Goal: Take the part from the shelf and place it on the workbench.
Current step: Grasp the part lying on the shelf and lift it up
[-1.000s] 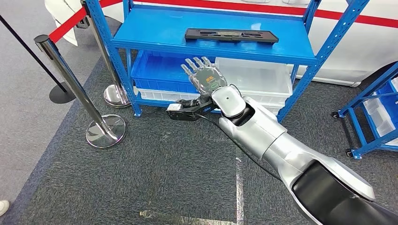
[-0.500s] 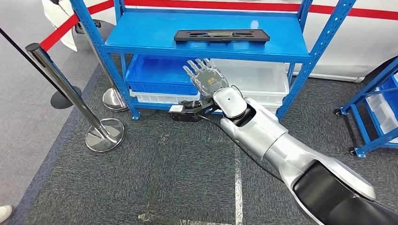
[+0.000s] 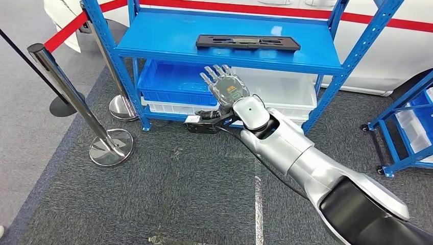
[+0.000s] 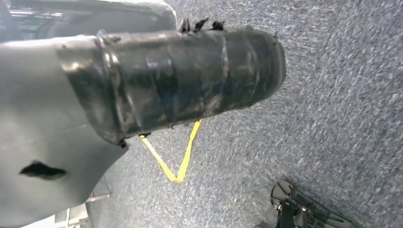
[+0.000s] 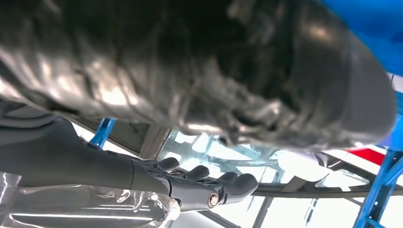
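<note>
The right hand (image 3: 227,88) hung empty with fingers spread, just below and in front of the blue shelf (image 3: 163,35), where the long flat black part (image 3: 247,42) lay; it looked stiff and light, best grasped mid-length across its narrow width.

We see the silver right arm (image 3: 301,168) stretched forward and up from the lower right, its rounded wrist bent. The right robot hand (image 3: 226,88) is raised, back toward us, fingers (image 3: 217,71) straight and slightly spread, holding nothing. In the right wrist view its dark fingers (image 5: 223,183) lie extended.
</note>
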Motion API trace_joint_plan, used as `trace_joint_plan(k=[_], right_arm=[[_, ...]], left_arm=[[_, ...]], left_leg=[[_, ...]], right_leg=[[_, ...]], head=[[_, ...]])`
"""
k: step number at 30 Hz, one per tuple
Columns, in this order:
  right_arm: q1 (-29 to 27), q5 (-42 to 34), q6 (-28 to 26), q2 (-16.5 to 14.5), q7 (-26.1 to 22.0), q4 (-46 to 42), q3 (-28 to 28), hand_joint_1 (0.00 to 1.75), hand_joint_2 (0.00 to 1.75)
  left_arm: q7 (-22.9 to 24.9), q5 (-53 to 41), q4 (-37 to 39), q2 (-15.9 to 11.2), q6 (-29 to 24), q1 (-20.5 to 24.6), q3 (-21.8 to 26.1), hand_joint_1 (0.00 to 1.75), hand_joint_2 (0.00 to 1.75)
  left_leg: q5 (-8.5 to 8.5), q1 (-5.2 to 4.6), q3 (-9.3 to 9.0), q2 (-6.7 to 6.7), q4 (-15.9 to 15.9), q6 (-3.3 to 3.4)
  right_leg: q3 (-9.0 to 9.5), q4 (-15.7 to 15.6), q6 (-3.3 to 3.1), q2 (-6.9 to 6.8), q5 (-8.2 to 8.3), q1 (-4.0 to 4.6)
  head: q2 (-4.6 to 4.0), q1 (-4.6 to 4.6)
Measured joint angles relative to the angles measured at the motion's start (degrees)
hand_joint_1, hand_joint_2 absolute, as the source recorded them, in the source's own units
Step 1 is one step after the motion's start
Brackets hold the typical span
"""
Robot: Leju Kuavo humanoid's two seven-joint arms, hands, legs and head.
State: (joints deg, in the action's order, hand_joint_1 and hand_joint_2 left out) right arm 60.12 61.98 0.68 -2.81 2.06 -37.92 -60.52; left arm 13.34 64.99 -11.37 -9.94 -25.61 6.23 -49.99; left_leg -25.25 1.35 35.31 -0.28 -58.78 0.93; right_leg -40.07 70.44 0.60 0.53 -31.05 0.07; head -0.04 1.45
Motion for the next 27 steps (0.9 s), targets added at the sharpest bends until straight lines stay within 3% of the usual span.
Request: trace_joint_plan(k=[2,3,5,7,12,14,16,17,18,20,22,24,27], right_arm=[[-0.3,0.0,0.0,0.1,-0.1,0.1,0.0,0.00,0.00],[-0.5,0.0,-0.1,0.1,-0.2,0.1,0.0,0.00,0.00],[-0.4,0.0,-0.2,0.3,-0.3,0.2,0.0,0.00,0.00],[-0.2,0.0,-0.2,0.5,-0.4,0.2,0.0,0.00,0.00],[0.0,-0.1,-0.2,1.2,-0.4,0.3,0.0,0.00,0.00],[0.1,-0.2,-0.1,1.3,-0.3,0.3,0.0,0.00,0.00],[0.2,-0.4,0.0,1.4,-0.2,0.4,0.0,0.00,0.00],[0.1,-0.5,0.1,1.5,-0.1,0.5,0.0,0.00,0.00],[0.1,-0.7,0.2,1.7,0.1,0.6,0.0,0.00,0.00],[0.2,-0.9,0.3,2.1,0.3,0.8,0.0,0.00,0.00],[0.5,-1.2,0.4,2.4,0.3,0.9,0.1,0.00,0.00],[0.7,-1.5,0.7,2.8,0.4,1.0,0.1,0.00,0.00],[0.9,-2.6,1.5,3.3,0.5,1.3,0.3,0.00,0.00]], left_arm=[[0.0,-0.1,0.0,0.0,0.0,0.0,0.0,0.00,0.00],[-0.1,-0.1,0.0,0.0,0.0,0.0,-0.1,0.00,0.00],[-0.3,-0.2,0.0,0.1,0.1,0.0,-0.1,0.00,0.00],[-0.7,-0.2,0.0,0.1,0.1,0.0,-0.1,0.00,0.00],[-0.8,-0.2,0.0,0.2,0.1,0.0,-0.6,0.00,0.00],[-0.8,-0.3,0.0,0.2,0.1,0.0,-0.7,0.00,0.00],[-0.8,-0.5,0.0,0.1,0.1,0.0,-0.8,0.00,0.00],[-0.8,-0.6,0.0,0.1,0.1,0.0,-0.9,0.00,0.00],[-0.8,-0.6,0.0,0.1,0.1,0.0,-0.9,0.00,0.00],[-0.7,-0.6,0.0,0.1,0.1,-0.1,-0.9,0.00,0.00],[-0.7,-0.6,0.0,0.1,0.0,-0.1,-1.0,0.00,0.00],[-0.7,-0.6,0.1,0.0,0.0,0.0,-1.0,0.00,0.00],[-0.7,-0.6,0.1,0.1,0.0,0.1,-1.0,0.00,0.00]], left_leg=[[-0.23,0.03,-0.24,-0.04,0.0,0.14],[-0.38,0.07,-0.42,-0.09,0.0,0.12],[-0.80,0.20,-0.90,-0.19,-0.1,-0.22],[-1.22,0.05,-1.03,-0.29,-0.3,-0.87],[-1.96,0.16,-0.78,-0.14,-0.7,-2.35],[-4.50,0.25,1.52,0.04,-5.6,-2.62],[-7.09,0.23,5.51,0.04,-13.1,-2.72],[-7.20,0.23,6.89,0.04,-15.2,-2.68],[-6.29,0.22,7.32,0.04,-15.3,-2.56],[-2.17,0.09,4.93,0.04,-9.3,-2.03],[0.37,-0.33,1.68,0.06,-2.6,-1.36],[0.41,-0.77,0.60,0.01,-0.4,-0.96],[0.64,-0.43,0.03,0.04,0.6,-0.36]], right_leg=[[-3.17,4.9,0.27,-0.03,-0.65,-0.37],[-3.31,4.3,0.34,-0.06,0.56,-0.53],[-0.74,-2.4,0.35,-0.14,4.88,-0.76],[2.28,-9.0,0.17,-0.14,7.34,-0.67],[3.53,-11.3,-1.24,0.10,7.36,-0.55],[4.10,-11.7,-1.88,0.12,7.31,-0.62],[4.39,-11.7,-2.31,0.13,7.09,-0.37],[4.50,-11.7,-2.44,0.14,6.96,-0.22],[4.62,-11.6,-2.51,0.17,6.82,-0.09],[4.98,-11.5,-2.51,0.25,6.47,0.10],[5.15,-11.3,-2.23,0.31,6.14,0.35],[5.05,-11.3,-1.72,0.30,6.10,0.37],[4.97,-11.0,-0.77,0.24,5.53,0.32]], head=[[0.00,-0.02],[0.00,-0.01],[0.00,-0.03],[0.00,-0.01],[0.00,0.13],[0.00,0.46],[0.00,0.68],[0.00,0.70],[0.00,0.69],[0.00,0.69],[0.00,0.66],[0.00,0.64],[0.00,0.58]])
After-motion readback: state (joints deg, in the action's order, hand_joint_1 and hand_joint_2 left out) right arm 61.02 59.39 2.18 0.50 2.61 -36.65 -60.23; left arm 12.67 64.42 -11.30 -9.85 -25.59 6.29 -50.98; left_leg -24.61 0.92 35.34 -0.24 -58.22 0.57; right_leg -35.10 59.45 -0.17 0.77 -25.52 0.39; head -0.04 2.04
